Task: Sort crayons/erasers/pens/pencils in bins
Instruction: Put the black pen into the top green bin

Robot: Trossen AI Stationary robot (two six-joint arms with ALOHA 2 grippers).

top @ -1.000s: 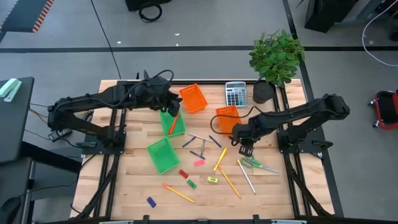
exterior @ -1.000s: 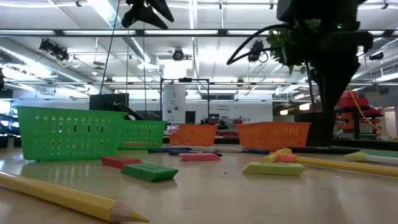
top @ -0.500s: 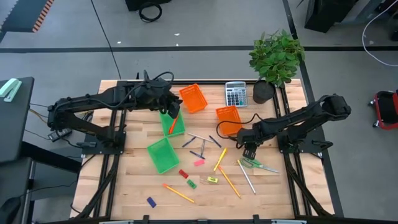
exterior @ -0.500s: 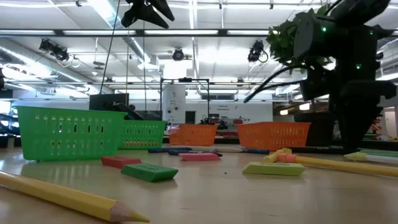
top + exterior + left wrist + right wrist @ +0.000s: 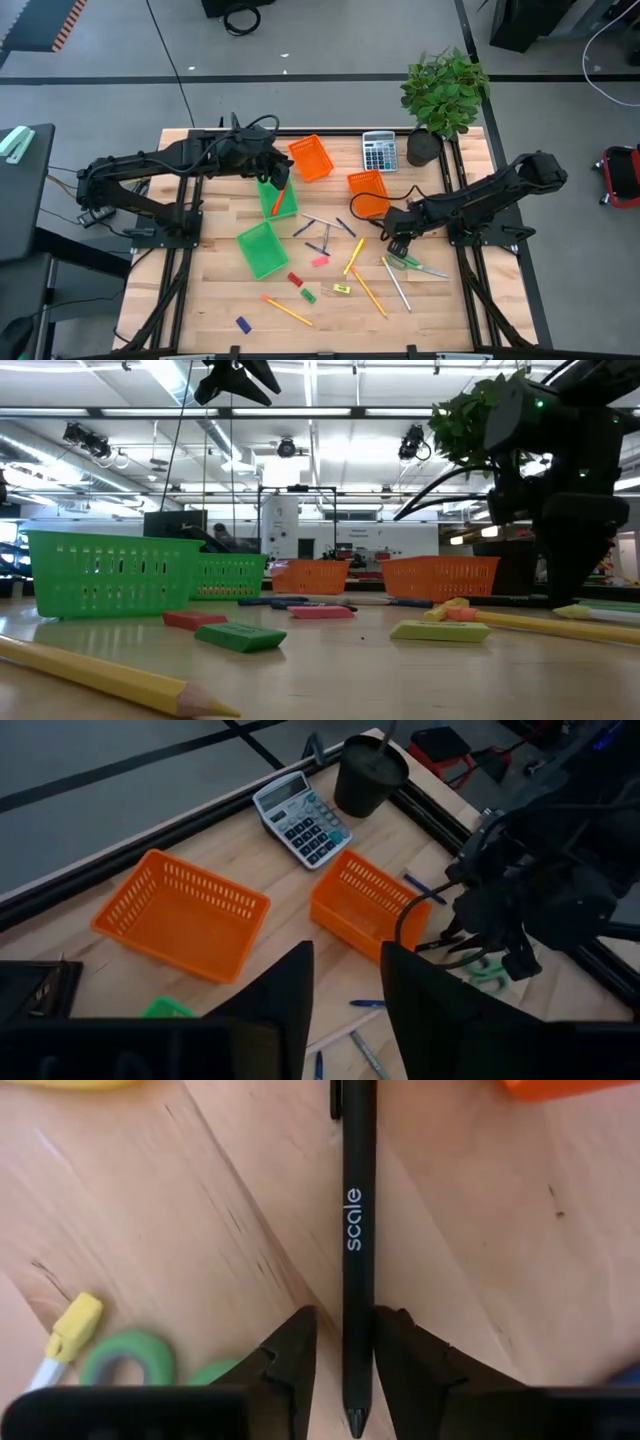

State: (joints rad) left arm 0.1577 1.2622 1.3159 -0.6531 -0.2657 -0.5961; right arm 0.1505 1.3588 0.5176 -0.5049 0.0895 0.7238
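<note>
My right gripper (image 5: 397,245) is low over the table between the near orange bin (image 5: 366,190) and the green-handled scissors (image 5: 130,1355). It is open, and its fingers stand on either side of the tip end of a black pen (image 5: 357,1250) that lies flat on the wood. My left gripper (image 5: 272,178) hangs open and empty above the far green bin (image 5: 277,197), where an orange-red stick (image 5: 279,190) leans. Pens (image 5: 318,222), pencils (image 5: 287,310) and erasers (image 5: 294,279) lie loose mid-table. My right gripper points down with one finger (image 5: 290,1370) on each side of the black pen's tip end (image 5: 357,1400), across its length. The pen lies flat on the table. I cannot tell whether the fingers touch it.
A second green bin (image 5: 262,248) stands mid-table and a second orange bin (image 5: 311,157) at the back. A grey calculator (image 5: 379,150) and a potted plant (image 5: 445,90) stand at the far right. A yellow-capped stick (image 5: 75,1325) lies beside the scissors.
My right gripper has gone down toward the table and a little toward the near edge, coming to stand low beside the scissors.
</note>
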